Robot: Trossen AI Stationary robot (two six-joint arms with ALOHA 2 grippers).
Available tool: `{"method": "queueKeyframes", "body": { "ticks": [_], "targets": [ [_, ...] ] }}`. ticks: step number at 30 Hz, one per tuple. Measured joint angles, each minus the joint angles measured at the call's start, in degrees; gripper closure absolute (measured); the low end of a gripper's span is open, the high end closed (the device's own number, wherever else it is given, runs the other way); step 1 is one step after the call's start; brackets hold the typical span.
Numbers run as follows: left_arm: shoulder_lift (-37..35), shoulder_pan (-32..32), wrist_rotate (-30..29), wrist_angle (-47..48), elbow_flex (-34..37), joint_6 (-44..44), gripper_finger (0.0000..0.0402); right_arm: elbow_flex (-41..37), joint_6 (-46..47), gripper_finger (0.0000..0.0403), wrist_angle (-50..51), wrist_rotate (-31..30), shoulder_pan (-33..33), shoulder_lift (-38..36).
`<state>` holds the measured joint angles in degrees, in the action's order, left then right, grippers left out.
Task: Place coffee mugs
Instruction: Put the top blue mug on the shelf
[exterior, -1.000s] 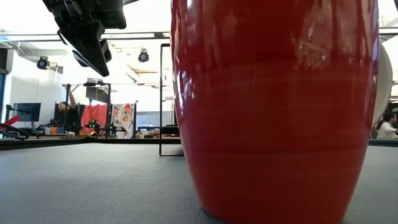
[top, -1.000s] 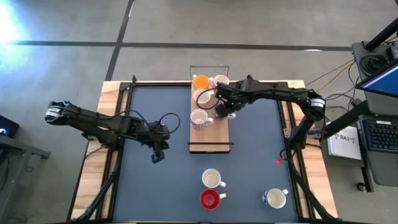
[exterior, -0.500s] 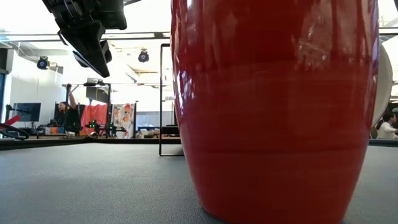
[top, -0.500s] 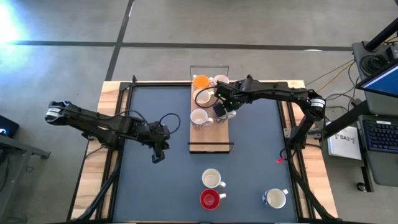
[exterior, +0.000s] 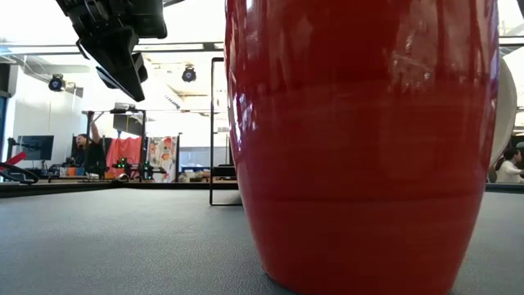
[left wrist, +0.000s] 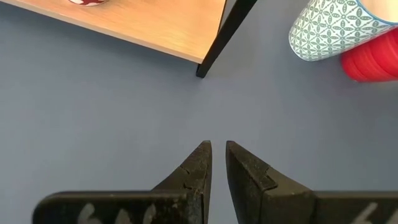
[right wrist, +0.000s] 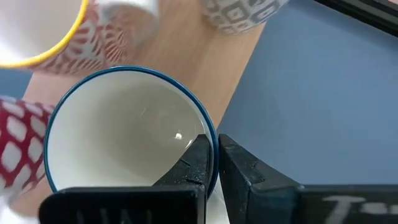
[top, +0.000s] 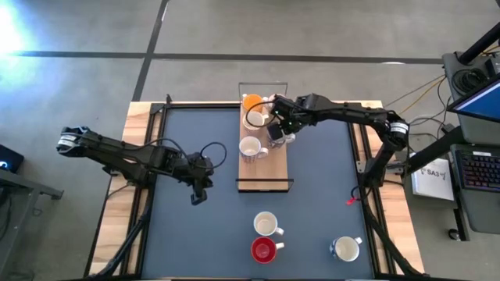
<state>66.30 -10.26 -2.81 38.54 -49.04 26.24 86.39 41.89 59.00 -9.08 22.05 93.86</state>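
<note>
A wooden board [top: 269, 165] lies at the table's far middle and carries several mugs: an orange one [top: 251, 101], a white one [top: 250, 147] and a blue-rimmed white mug [top: 255, 119]. My right gripper [top: 274, 129] is shut on the blue-rimmed mug [right wrist: 124, 143]. My left gripper [top: 197, 195] hovers shut and empty over the mat, left of the board; it also shows in the left wrist view [left wrist: 217, 149]. Loose on the mat near the front stand a white mug [top: 266, 225], a red mug [top: 264, 250] and another white mug [top: 344, 248]. My right gripper pinches the blue-rimmed mug's rim [right wrist: 208, 127] on the side toward the table's right, one finger inside the mug and one outside. The fingers come from above, slanting down. The mug stays upright with its mouth up, over the board; whether its base rests on the board I cannot tell.
Close around the held mug are a red-and-white patterned mug [right wrist: 18, 143], a yellow-rimmed mug [right wrist: 50, 37] and a grey patterned mug [right wrist: 242, 15]. A black frame [top: 264, 184] edges the board's near end. The red mug fills the low view [exterior: 360, 147].
My right gripper has gone a little toward the table's far edge and left along the board, and has shut on the blue-rimmed mug, which has stayed upright.
</note>
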Motion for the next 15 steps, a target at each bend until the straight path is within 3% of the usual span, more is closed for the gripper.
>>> {"method": "queueKeyframes", "body": {
  "ticks": [15],
  "targets": [
    [0.02,-0.22,0.15,0.0,0.0,0.25,0.0372,0.0,-2.02,0.039,-4.53,-0.15,4.51,0.02]
  ]
}}
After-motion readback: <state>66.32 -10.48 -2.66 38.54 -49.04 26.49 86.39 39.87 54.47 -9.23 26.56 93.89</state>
